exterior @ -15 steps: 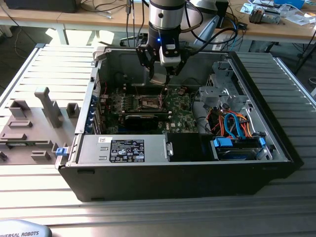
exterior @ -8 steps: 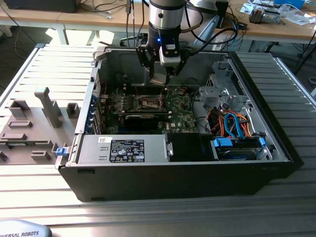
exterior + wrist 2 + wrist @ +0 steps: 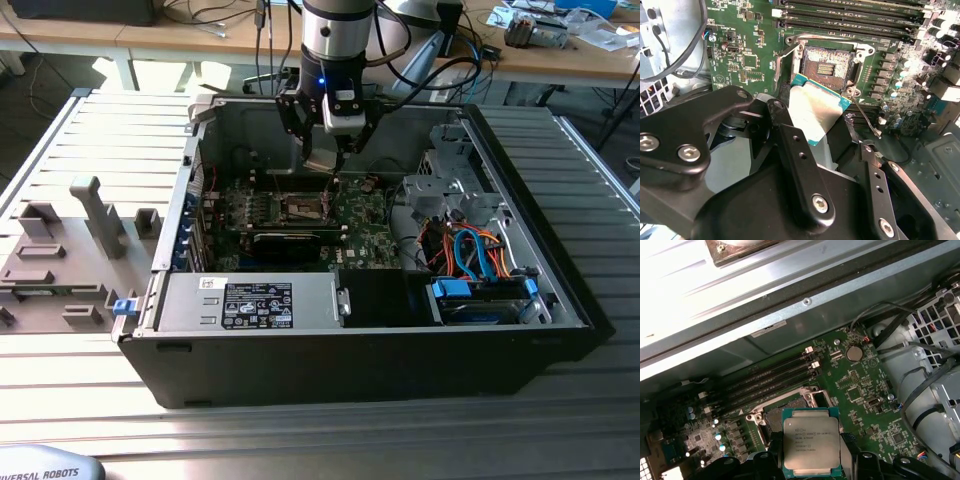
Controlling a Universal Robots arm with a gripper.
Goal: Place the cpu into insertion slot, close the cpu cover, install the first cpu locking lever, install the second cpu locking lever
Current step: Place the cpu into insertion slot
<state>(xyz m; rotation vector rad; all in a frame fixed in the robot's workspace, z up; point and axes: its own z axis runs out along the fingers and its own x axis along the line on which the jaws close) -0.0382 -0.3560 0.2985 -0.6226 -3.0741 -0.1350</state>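
Holding the cpu (image 3: pixel 811 442) by two opposite edges, my fingers (image 3: pixel 797 165) are closed to just its width; I judge this grip leaves the underside free to seat. The chip hangs above the insertion slot (image 3: pixel 827 67), near but apart and offset past one rim. Being slightly oblong, it has a long axis. Its metal top faces up, with edges turned somewhat from the slot's.

The arm (image 3: pixel 335 25) is a silver-grey cylinder with a black band and blue light; the black gripper (image 3: pixel 815 120) has silver-screwed fingers (image 3: pixel 800 165).
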